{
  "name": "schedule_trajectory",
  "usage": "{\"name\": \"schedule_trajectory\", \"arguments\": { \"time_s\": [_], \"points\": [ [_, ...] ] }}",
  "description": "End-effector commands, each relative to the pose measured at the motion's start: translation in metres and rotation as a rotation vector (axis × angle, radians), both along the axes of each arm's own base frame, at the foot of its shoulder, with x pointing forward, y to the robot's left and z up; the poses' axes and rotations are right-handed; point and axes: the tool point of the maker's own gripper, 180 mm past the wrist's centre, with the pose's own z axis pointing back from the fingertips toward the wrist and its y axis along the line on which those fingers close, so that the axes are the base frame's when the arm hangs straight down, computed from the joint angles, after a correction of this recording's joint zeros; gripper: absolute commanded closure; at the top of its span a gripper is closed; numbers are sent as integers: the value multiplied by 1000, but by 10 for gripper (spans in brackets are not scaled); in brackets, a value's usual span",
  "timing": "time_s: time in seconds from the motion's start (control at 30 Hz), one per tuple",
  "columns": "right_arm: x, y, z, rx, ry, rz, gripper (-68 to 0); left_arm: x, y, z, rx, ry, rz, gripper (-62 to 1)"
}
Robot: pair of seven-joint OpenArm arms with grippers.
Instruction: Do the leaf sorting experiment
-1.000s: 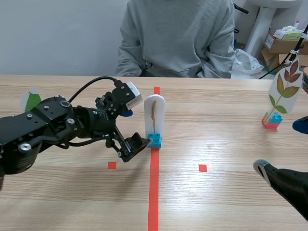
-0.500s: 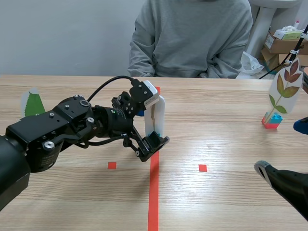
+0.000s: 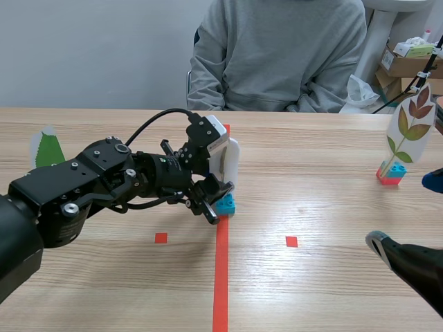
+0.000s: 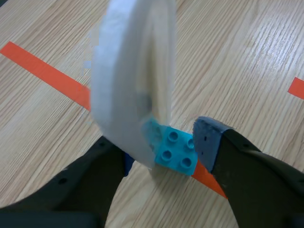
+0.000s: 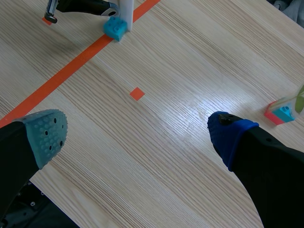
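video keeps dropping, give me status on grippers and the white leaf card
Left gripper around the white leaf card just above the cyan brick; grip unconfirmed. Right gripper open, empty. Card upright, left gripper partly blocking it.

White leaf card [image 3: 230, 158] on a turquoise brick [image 3: 225, 205].
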Motion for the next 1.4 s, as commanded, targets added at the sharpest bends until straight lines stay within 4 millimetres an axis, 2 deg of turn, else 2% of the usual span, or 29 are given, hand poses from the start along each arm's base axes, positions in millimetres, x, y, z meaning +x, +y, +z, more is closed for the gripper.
{"name": "schedule_trajectory", "arguments": {
  "time_s": [0.0, 0.37, 0.57, 0.7, 0.87, 1.03, 1.2, 1.37],
  "points": [
    [3, 1, 6, 4, -24, 12, -608, 5, -13, 14, -41, -30, -10, -212],
    [3, 1, 6, 3, -24, 12, -608, 3, -22, 18, -59, -30, -18, -54],
    [3, 1, 6, 3, -23, 12, -608, 4, -20, 18, -59, -28, -12, -51],
    [3, 1, 6, 3, -23, 12, -608, 5, -10, 31, -138, -18, 47, -39],
    [3, 1, 5, -1, -23, 12, -608, -2, 35, 47, -168, -58, 167, -39],
    [3, 1, 5, -1, -23, 12, -608, -26, 90, 62, -217, -95, 304, -39],
    [3, 1, 5, -1, -23, 12, -608, -50, 135, 76, -287, -122, 434, -39],
    [3, 1, 5, -1, -23, 12, -608, -61, 184, 80, -378, -122, 597, -40]
  ]
}}
